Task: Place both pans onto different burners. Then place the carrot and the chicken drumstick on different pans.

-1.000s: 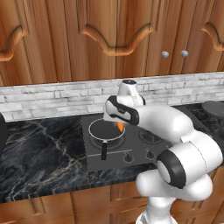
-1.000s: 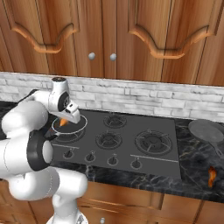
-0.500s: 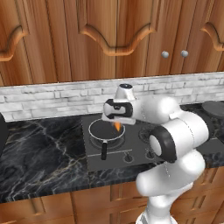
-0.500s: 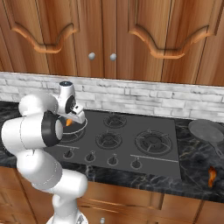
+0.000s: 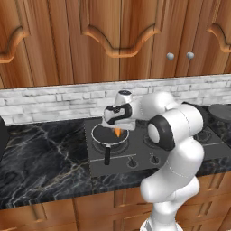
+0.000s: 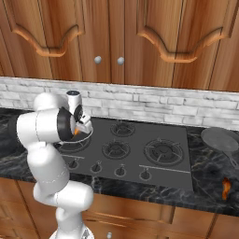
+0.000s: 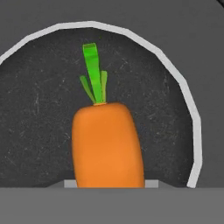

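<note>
Your carrot (image 7: pixel 107 146) sits right in the gripper (image 5: pixel 118 131), orange body low between the tips and green top pointing away from the hand. The jaws are closed partway on the carrot, so you are holding it. Straight under it is the pan with the bright rim (image 7: pixel 192 127), and its dark floor is behind the carrot at the top and sides. So the thing that matters is simple: the pan lies directly below the carrot, across the carrot's long line. You only need to go down, not sideways. From the left base view the gripper hangs just above that pan (image 5: pixel 109 134), which rests on the front left burner of the stovetop (image 5: pixel 135 160), black handle (image 5: pixel 107 155) pointing toward you. I think the carrot is about ready to be let go here. Farther out, the plain grey pan (image 6: pixel 220 139) waits on the counter (image 6: pixel 210 196) to the right of the stovetop, not on a burner yet. The chicken drumstick (image 6: pixel 226 188) lies near it, close to the counter's front edge.
</note>
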### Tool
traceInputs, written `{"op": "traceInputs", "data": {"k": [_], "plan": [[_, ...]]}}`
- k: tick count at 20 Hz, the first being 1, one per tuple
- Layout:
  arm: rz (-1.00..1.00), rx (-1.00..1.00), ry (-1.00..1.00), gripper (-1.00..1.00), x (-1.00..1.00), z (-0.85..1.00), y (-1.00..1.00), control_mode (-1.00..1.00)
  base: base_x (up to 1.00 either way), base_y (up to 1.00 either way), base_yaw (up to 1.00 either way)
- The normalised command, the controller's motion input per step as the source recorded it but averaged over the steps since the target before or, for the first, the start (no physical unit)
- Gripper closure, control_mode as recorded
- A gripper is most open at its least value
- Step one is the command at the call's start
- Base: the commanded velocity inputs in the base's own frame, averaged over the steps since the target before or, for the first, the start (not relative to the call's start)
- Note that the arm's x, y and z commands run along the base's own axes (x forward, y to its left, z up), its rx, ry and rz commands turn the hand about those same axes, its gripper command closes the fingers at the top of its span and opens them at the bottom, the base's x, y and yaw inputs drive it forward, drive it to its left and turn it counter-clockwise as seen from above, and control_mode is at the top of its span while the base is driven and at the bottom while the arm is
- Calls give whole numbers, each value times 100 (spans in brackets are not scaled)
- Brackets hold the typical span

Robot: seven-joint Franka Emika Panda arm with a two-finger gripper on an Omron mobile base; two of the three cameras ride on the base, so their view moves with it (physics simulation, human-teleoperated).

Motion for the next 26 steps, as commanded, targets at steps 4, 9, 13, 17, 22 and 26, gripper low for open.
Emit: {"op": "traceInputs", "data": {"k": [4, 9, 13, 17, 22, 26], "plan": [[0, 0, 0, 100, 2, -33, 21, -100, 0, 0, 0], [0, 0, 0, 100, 8, -13, 5, -100, 0, 0, 0], [0, 0, 0, 100, 19, -3, 0, -100, 0, 0, 0], [0, 0, 0, -100, 6, 0, 1, -100, 0, 0, 0], [0, 0, 0, -100, 0, 0, 0, -100, 0, 0, 0], [0, 0, -4, -100, 0, 0, 0, -100, 0, 0, 0]]}}
